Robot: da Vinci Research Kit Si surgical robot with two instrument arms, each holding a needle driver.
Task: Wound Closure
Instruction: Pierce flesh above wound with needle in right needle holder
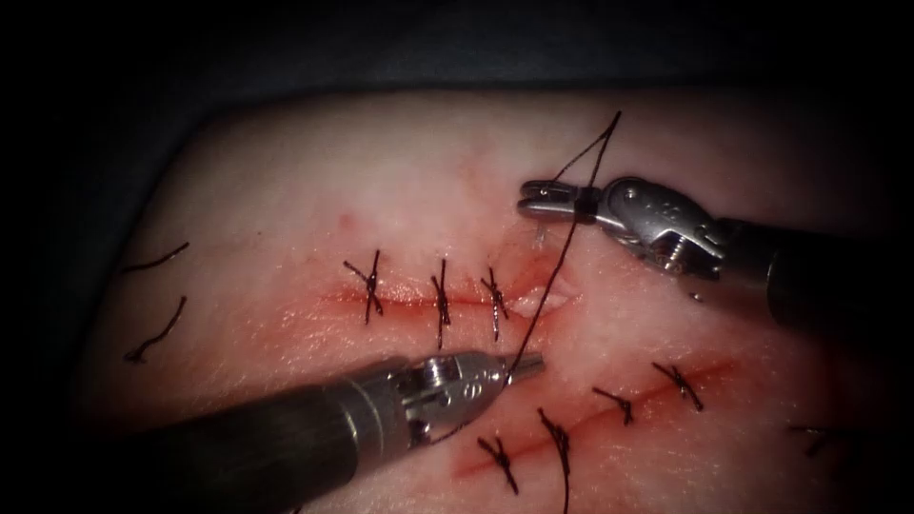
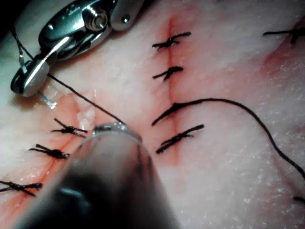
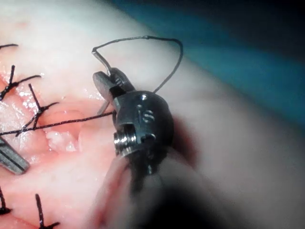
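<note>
Holding thread (image 1: 562, 249) taut over the cut (image 1: 447, 300) w/ both tools.
Left tool (image 1: 522, 365), jaws closed, grips thread just below the cut's right end; right tool (image 1: 545, 200) sits above-right of the cut on the tissue (image 1: 286, 190), jaws clamped on the needle (image 3: 102, 62) near its thread end; needle is clear of tissue. Three stitches (image 1: 440, 303) cross the cut.

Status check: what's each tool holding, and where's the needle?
Right tool shut on needle, clear of the tissue. Left tool shut on thread. Nothing in the way.
</note>
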